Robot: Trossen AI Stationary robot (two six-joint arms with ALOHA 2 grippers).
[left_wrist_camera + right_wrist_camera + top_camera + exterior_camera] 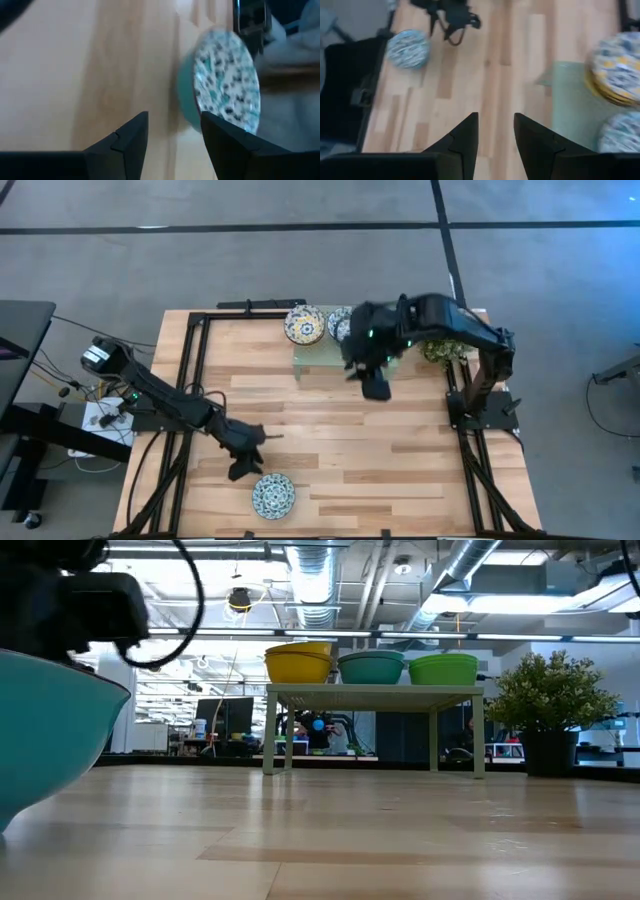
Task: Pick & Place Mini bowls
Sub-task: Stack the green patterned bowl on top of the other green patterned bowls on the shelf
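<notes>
The left gripper hangs released, just beside a patterned bowl on the surface. The right gripper, also released, hovers near the rack.

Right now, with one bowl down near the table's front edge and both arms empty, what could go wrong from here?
1. The patterned bowl sits close to the front edge of the table, and the open left gripper is just beside it; a stray nudge might push it off.
2. The open right gripper hovers by the rack; a low reach may knock the bowls on it.
</notes>
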